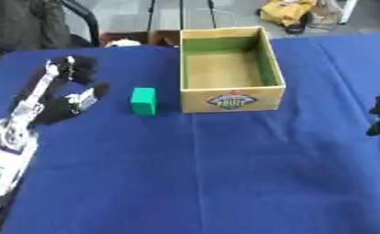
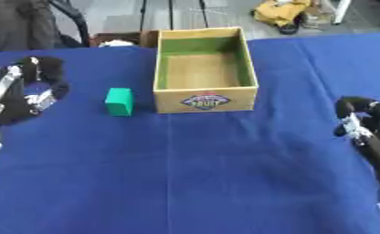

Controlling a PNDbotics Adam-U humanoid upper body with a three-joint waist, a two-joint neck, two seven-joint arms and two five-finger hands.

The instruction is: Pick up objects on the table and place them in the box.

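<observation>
left hand point(image 1: 69, 98) sits over the left part of the blue table point(image 1: 225, 183), arm running in from the lower left corner. fingers curled inward, thumb and fingers bent toward each other with a gap between; nothing held in them. the hand is near the green block but apart from it, blue cloth visible between.

green block point(image 1: 144, 100) stands on the cloth, just left of the box and close to its front left corner. not touching the box as far as the views show; a narrow strip of blue separates them. it is not in the box.

cardboard box point(image 1: 232, 99) in the upper middle of the table, open top, green inner walls, brown floor. a printed label with a dark diamond-shaped mark is on the front face. inside shows only the bare floor.

right hand point(image 2: 365, 121) at the right edge of the table, best seen in the right eye view, arm coming in from the lower right. fingers curled over in a hook, holding nothing. well apart from the box and the block.

beyond the far edge of the table: grey floor, dark stand legs, a yellow object point(image 1: 287, 10) on the floor.
</observation>
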